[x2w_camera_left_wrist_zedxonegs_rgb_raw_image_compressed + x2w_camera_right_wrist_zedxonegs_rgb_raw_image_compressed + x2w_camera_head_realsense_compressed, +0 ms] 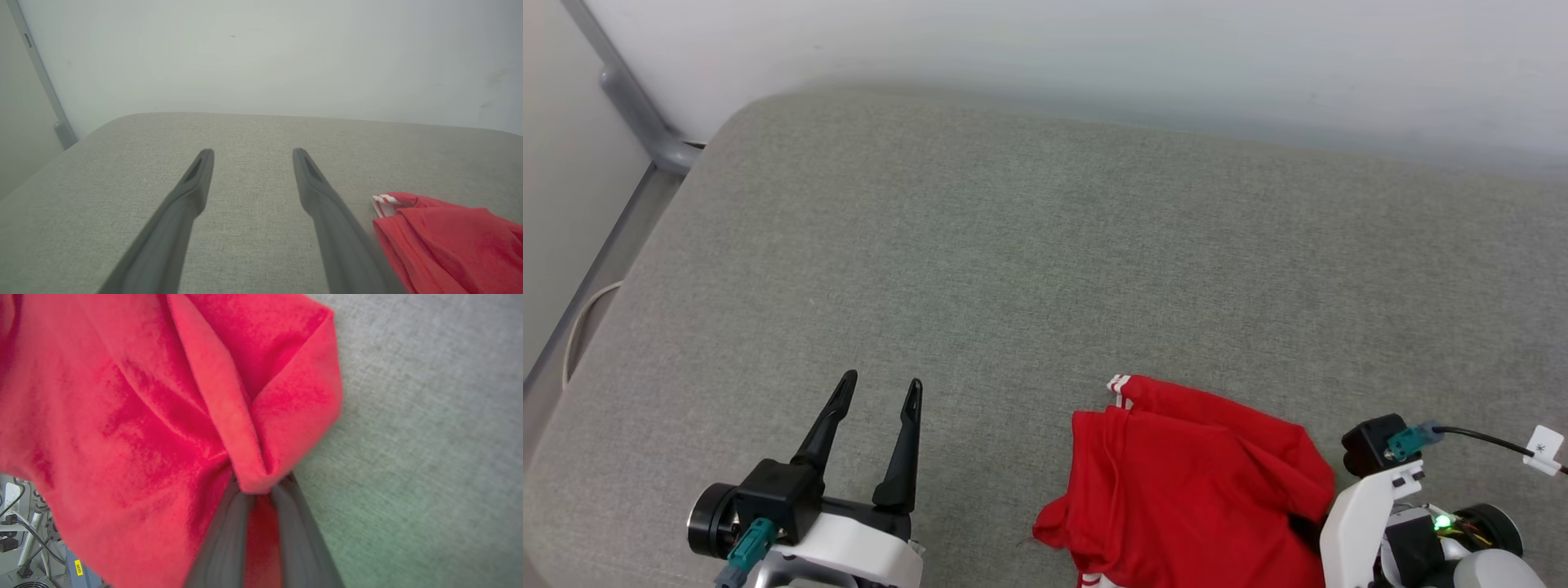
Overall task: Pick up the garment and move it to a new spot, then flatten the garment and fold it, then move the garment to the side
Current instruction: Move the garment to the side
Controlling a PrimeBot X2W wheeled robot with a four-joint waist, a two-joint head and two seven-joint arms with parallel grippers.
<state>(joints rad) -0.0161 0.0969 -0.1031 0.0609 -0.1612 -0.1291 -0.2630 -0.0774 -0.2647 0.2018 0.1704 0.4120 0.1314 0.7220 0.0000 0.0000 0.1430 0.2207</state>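
Cloth bunches between the two dark fingers of the right claw (261, 493), which stand narrow on a pinched fold at the edge of the garment (143, 416). In the right wrist view the red fabric puckers into that one point and fans away from it, so the grip looks taken on a gathered ridge rather than a single layer, likely because a ridge gives the fingers something to bite. Outward from there, the garment lies in a crumpled heap at the near right of the grey fabric-covered tabletop (1013, 245), close to the robot, with a strip of red-and-white striped trim (1120, 384) poking from its far corner; no lettering shows. The open stretch of tabletop beyond the heap seems the sensible new spot, with room to spread it flat. Well apart to the left, the left claw (882, 390) hovers over bare tabletop, fingers spread wide with nothing between them, probably ready to take a second corner once the garment is lifted. A pale wall (1094, 49) backs the tabletop.
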